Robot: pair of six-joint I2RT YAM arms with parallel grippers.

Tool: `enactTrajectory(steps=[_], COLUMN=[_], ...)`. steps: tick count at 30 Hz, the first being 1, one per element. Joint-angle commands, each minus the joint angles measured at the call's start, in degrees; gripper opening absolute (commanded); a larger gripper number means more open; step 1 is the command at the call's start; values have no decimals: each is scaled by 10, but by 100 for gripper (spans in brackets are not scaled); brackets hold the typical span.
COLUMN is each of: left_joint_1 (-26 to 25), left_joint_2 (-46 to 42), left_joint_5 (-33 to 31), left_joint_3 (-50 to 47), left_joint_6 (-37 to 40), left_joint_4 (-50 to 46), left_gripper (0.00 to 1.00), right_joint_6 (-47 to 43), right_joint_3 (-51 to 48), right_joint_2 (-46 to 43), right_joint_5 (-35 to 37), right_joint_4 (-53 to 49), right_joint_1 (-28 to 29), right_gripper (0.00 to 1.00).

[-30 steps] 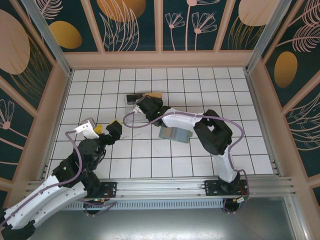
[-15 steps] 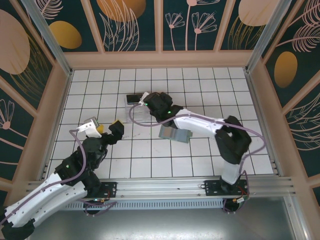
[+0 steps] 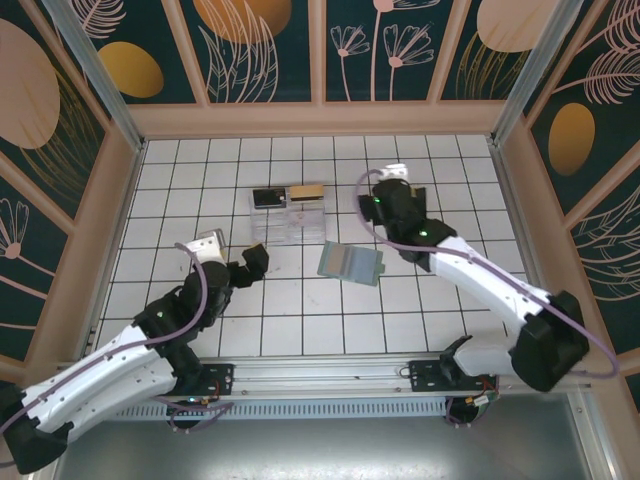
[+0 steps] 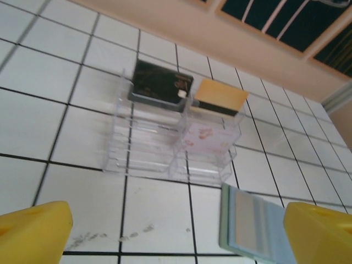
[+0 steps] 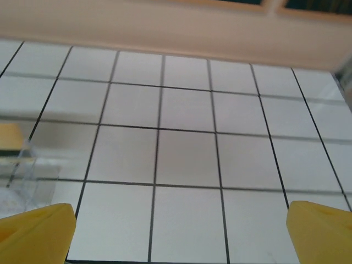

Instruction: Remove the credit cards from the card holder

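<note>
The grey-green card holder [image 3: 350, 263] lies open on the tiles at the middle; in the left wrist view the card holder [image 4: 254, 228] shows a tan strip on its inner panel. A tan-gold credit card [image 3: 307, 191] rests on the back right of the clear box, also seen as the credit card [image 4: 220, 98]. My left gripper [image 3: 232, 255] stands open just left of the holder, nothing between its yellow fingers [image 4: 34, 232]. My right gripper [image 3: 388, 186] is open and empty, raised to the right of the box, over bare tiles [image 5: 179, 236].
A clear plastic box [image 3: 288, 217] with ribbed slots stands behind the holder, a dark card [image 4: 160, 88] on its back left. The box corner [image 5: 16, 176] shows at the left edge of the right wrist view. Wooden walls [image 3: 320, 118] ring the tiled floor.
My right gripper has opened, left the tan-gold card on the box and drawn back to the right. My left arm has reached forward and right, closer to the holder.
</note>
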Motion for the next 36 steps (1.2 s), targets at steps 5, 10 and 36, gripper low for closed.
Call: enactTrajectory(steps=[5,10,36], left_joint_1=[2,2,2], left_joint_2=[126,244,542], left_joint_5=[146,201,310], left_joint_3=[36,66,162], left_joint_6=[-26,-45,-58], left_joint_4=[117,171,256], left_gripper=[94,72,56], right_joint_6=[143,186,228], right_joint_3=[-111,-189,-269], right_joint_2=[-110,-147,66], right_joint_5=[-155,-204,-356], right_joint_4=[26,34,116], right_joint_1=[-42,-42,-68], right_gripper=[86,53,46])
